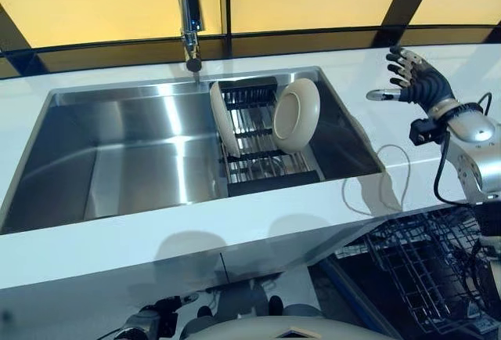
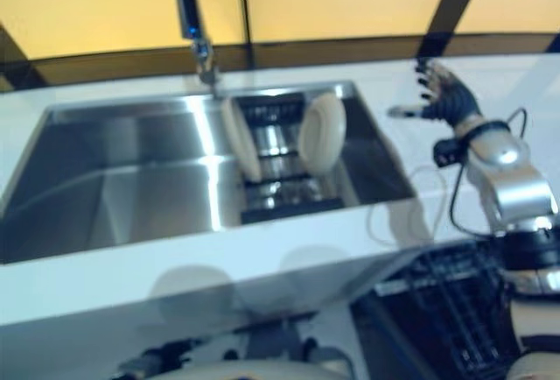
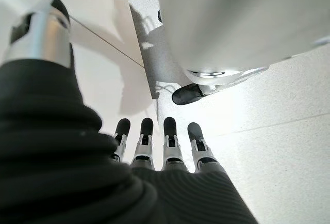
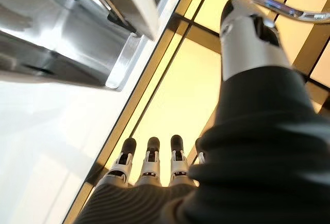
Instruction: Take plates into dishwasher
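Here, two cream plates are standing on edge in the dark rack [image 1: 262,169] at the right end of the steel sink [image 1: 117,160]: the left plate [image 1: 221,119] is leaning across a wide gap from the right plate [image 1: 297,115]. The right hand [image 1: 415,77] is hovering above the white counter [image 1: 235,222], well apart from the plates, with its fingers spread straight and holding nothing. The left hand [image 3: 154,149] is hanging low near the floor, fingers straight, also empty. The faucet [image 1: 188,11] is rising behind the sink.
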`<state>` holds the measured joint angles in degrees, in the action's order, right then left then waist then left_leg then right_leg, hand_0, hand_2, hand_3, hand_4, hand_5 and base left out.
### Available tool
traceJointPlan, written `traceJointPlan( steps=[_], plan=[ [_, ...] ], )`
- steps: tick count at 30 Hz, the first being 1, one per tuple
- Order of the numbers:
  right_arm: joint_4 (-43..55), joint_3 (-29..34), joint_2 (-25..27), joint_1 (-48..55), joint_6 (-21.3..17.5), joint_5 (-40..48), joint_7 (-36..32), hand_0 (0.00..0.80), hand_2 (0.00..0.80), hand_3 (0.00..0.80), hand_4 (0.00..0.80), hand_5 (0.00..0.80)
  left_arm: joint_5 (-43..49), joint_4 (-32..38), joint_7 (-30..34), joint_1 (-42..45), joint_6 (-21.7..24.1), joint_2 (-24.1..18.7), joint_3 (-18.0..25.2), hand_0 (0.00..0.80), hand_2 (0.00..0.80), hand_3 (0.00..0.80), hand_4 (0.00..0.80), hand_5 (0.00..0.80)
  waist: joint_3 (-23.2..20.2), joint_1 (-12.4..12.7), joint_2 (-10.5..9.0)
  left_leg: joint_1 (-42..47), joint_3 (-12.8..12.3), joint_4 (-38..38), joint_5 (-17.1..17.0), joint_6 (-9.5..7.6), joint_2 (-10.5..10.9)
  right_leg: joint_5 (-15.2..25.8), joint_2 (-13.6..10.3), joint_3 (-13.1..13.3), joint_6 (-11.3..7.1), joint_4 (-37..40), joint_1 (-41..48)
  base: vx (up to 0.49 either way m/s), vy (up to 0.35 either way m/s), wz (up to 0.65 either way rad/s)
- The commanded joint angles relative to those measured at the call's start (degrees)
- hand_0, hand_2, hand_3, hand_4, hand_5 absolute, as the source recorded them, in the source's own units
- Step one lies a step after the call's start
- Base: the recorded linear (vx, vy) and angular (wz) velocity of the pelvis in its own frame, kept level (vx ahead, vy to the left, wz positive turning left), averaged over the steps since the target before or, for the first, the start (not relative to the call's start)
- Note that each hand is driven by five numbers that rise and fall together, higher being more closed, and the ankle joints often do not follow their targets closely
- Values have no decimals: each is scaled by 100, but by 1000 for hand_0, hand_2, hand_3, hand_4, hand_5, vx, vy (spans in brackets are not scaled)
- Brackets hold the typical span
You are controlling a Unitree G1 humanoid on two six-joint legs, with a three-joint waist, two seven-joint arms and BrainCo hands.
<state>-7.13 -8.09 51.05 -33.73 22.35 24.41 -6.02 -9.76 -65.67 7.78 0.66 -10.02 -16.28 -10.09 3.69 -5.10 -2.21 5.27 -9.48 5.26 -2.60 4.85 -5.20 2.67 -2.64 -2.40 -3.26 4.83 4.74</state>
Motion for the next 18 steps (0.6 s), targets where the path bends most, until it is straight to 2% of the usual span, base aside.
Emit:
traceJointPlan(
  steps=[1, 9, 18],
  plan=[
    [-351, -286, 219, -904, 245, 96, 32, 0, 0, 0, 0, 0, 59, -149, -4, -384, -69, -206, -456, 0, 0, 0, 0, 0, -104, 282, -184, -4, 59, -131, 431, -361, 290, -261, -292, -488, -414, -503, -226, 5, -6, 7],
    [-799, -884, -53, -1541, 846, 536, -88, 0, 0, 0, 0, 0, 74, -106, 40, -452, -155, -237, -571, 0, 0, 0, 0, 0, -138, 395, -222, -20, 104, -131, 417, -345, 281, -264, -304, -509, -413, -482, -203, 5, -1, 4],
    [-1368, -1133, -317, -1690, 1117, 577, -289, 0, 0, 0, 0, 0, 31, -110, 19, -444, -136, -225, -636, 0, 0, 0, 0, 0, -129, 502, -256, -21, 134, -135, 418, -332, 272, -276, -310, -538, -403, -467, -158, 9, -1, 4]
  ],
)
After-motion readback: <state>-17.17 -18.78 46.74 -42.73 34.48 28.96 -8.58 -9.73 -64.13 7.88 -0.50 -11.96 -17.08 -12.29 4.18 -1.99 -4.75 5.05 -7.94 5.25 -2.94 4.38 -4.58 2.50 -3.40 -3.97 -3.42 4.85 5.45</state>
